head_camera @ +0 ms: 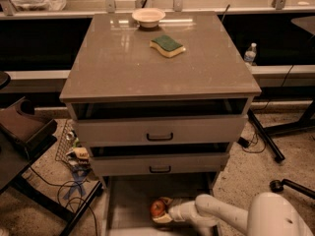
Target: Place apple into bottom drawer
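1. One apple (157, 208), clasped between the two fingers of the one gripper (159, 211), low over the bottom drawer (129, 200), near its middle.
2. Three drawers; the two upper drawers (160, 131) have one black handle each.
3. Cabinet top (118, 68): one sponge (168, 45), one bowl (148, 16) by the back edge.
4. Bare drawer floor lies left of the apple; the arm (221, 213) enters from the right.

Gripper (161, 211) clasping apple (157, 208) over bottom drawer (130, 201).
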Robot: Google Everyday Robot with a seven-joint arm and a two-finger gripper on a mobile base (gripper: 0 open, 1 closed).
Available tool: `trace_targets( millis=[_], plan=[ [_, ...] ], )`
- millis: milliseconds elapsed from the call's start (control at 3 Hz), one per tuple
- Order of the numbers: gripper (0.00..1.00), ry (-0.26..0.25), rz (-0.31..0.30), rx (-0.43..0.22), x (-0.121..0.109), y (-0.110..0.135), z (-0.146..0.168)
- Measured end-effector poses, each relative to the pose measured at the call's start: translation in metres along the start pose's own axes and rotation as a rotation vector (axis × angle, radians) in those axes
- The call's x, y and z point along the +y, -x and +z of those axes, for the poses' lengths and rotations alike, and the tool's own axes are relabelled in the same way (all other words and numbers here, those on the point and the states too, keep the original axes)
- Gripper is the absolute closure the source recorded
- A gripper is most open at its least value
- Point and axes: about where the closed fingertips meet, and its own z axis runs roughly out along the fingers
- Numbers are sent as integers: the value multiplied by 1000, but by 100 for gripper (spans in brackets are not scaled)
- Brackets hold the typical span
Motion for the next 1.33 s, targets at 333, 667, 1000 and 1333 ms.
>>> trace_targets(
  millis=[333, 667, 1000, 1333],
  plan=[
    [100, 4, 8, 62, -10, -23, 13],
    [83, 7, 7, 61, -8, -22, 14],
    [59, 10, 8, 59, -7, -22, 16],
    [36, 14, 8, 58, -5, -21, 18]
  ],
)
